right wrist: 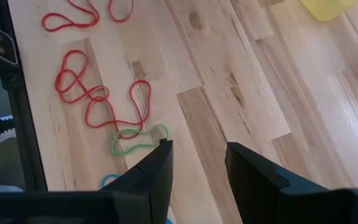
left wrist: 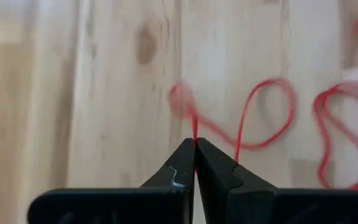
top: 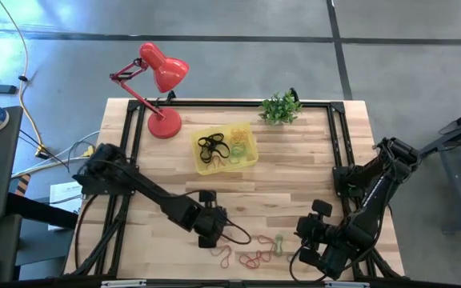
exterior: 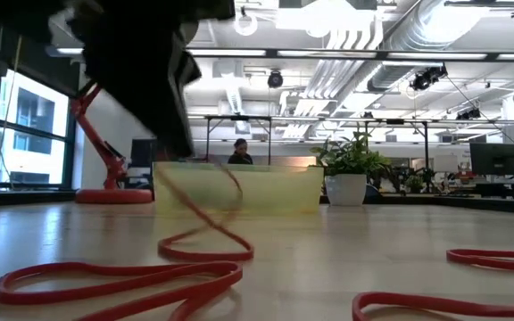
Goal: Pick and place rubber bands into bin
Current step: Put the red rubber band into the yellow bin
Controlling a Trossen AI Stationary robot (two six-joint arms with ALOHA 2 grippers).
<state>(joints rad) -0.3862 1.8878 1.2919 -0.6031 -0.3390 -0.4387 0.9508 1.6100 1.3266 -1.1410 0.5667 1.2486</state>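
Note:
My left gripper (top: 212, 230) is shut on a red rubber band (left wrist: 253, 118) near the table's front edge, left of the middle. More red rubber bands (top: 253, 258) and a green one (top: 277, 244) lie flat on the wood to its right. The yellow bin (top: 225, 148) stands farther back at the middle, with black and coloured bands in it. My right gripper (right wrist: 197, 155) hovers open at the front right, above the table beside the green band (right wrist: 135, 140), with nothing between its fingers. My left gripper pinches one strand of the red band (left wrist: 194, 134) between its two fingertips, which slant down from above. The band hangs slack below the fingers (exterior: 205, 201). Its lower loop (exterior: 205, 251) still lies on the table.
A red desk lamp (top: 160, 88) stands at the back left and a small potted plant (top: 281, 108) at the back middle. A black frame (top: 238, 102) runs along the table's far and side edges. Bare wood lies between the bands and the bin.

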